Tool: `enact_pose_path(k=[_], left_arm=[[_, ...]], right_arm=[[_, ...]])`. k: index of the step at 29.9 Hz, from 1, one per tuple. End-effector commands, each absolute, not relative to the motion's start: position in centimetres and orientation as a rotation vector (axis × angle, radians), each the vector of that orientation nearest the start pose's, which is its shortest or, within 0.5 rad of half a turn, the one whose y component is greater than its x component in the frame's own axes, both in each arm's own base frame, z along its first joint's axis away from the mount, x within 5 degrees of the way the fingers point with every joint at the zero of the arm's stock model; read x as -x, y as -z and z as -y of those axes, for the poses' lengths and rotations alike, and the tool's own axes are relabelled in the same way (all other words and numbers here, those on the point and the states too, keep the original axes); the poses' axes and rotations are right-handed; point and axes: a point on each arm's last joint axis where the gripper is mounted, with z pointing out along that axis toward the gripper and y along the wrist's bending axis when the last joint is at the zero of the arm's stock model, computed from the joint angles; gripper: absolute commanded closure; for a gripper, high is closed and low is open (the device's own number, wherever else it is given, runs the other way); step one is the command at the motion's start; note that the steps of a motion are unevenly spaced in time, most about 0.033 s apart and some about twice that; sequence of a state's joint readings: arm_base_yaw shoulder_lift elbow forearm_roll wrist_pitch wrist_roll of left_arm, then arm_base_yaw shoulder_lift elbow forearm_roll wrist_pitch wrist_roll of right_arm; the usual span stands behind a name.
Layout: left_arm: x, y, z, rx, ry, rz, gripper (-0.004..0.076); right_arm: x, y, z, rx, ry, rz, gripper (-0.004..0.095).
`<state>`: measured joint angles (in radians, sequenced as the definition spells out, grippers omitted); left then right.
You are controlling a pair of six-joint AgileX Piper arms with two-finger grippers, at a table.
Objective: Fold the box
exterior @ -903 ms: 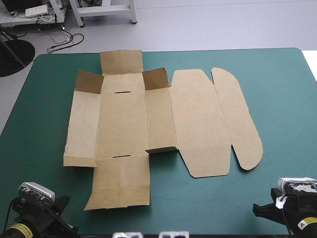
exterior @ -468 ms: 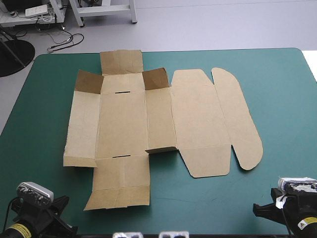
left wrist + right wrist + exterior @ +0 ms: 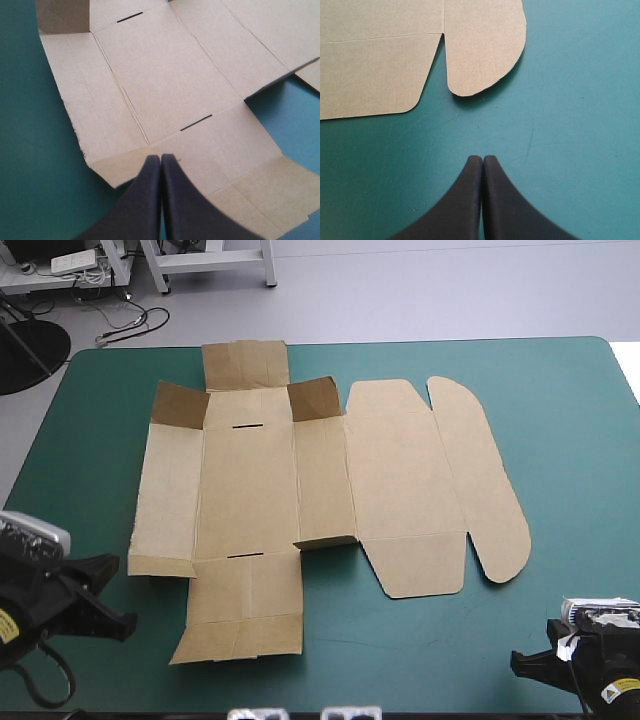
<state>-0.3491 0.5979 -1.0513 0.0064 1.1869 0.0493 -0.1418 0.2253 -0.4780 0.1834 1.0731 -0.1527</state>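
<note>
1. Nearest in, my right claw (image 3: 482, 159) has its black fingers pressed together on nothing. It hangs low over bare teal-green cover at the worktop's (image 3: 560, 390) near right corner.
2. Ahead of it, and well clear, is the rounded flap (image 3: 485, 45) at the lid end of the box (image 3: 300, 490). Nothing is touching there.
3. Over on the left, my left claw (image 3: 160, 157) is also pressed together and empty. That arm reaches in from the near left, angled toward the box's near left corner, with the tip aimed where the small corner tab (image 3: 120, 167) meets the near end flap (image 3: 225, 165).
4. The box lies spread out over the middle of the worktop, base panel (image 3: 160, 75) left of centre and lid panel to the right.
5. My read is that it's thin brown board: light, stiff across each panel and willing to bend only at the creases. I'd expect it to skate on the cover if shoved from one side.
6. So I'd take hold at a free edge, either the near end flap or the long left wall (image 3: 170, 490). The fingers would need to spread first and slip one under the sheet, with the other claw pinning the base.
7. Farthest off, the two far corner tabs (image 3: 315, 398) already stand up a little, and the far end flap (image 3: 245, 365) tilts up too.
</note>
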Motion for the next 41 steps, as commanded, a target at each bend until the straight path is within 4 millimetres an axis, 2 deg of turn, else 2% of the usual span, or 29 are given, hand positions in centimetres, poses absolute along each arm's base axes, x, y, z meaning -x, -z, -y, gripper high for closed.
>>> enact_pose_path(k=[1, 8, 12, 15, 19, 23, 28, 31, 34, 41], left_arm=[[-9.1, -43.1, 3.2, -0.427, 0.147, -2.145, 0.0734], [-16.1, -42.9, 4.8, -0.41, 0.028, -2.19, 0.0734], [-19.5, -42.9, 4.6, -0.31, -0.033, -2.218, 0.0733], [-21.7, -43.0, 3.5, -0.225, -0.062, -2.25, 0.0732], [-24.2, -42.7, 0.4, -0.075, -0.046, -2.299, 0.0708], [-25.7, -41.2, -3.6, 0.102, 0.099, -2.37, 0.0709], [-26.3, -38.7, -7.8, 0.246, 0.343, -2.474, 0.0709], [-26.5, -37.3, -9.6, 0.304, 0.375, -2.539, 0.0709], [-27.0, -36.3, -10.3, 0.316, 0.355, -2.577, 0.0709], [-28.0, -35.3, -10.4, 0.326, 0.427, -2.587, 0.0703]], right_arm=[[-3.5, -28.0, -1.0, -0.007, -0.079, -2.214, 0.0928], [-3.5, -28.0, -1.0, -0.007, -0.079, -2.214, 0.0928], [-3.5, -28.0, -1.0, -0.007, -0.079, -2.214, 0.0928], [-3.5, -28.0, -1.0, -0.007, -0.079, -2.214, 0.0928], [-3.5, -28.0, -1.0, -0.007, -0.079, -2.214, 0.0928], [-3.5, -28.0, -1.0, -0.007, -0.077, -2.214, 0.0928], [-3.5, -28.0, -1.0, -0.007, -0.075, -2.215, 0.0928], [-3.5, -28.0, -1.0, -0.007, -0.075, -2.215, 0.0928], [-3.5, -28.0, -1.0, -0.007, -0.075, -2.215, 0.0928], [-3.5, -28.0, -1.0, -0.007, -0.075, -2.215, 0.0928]])
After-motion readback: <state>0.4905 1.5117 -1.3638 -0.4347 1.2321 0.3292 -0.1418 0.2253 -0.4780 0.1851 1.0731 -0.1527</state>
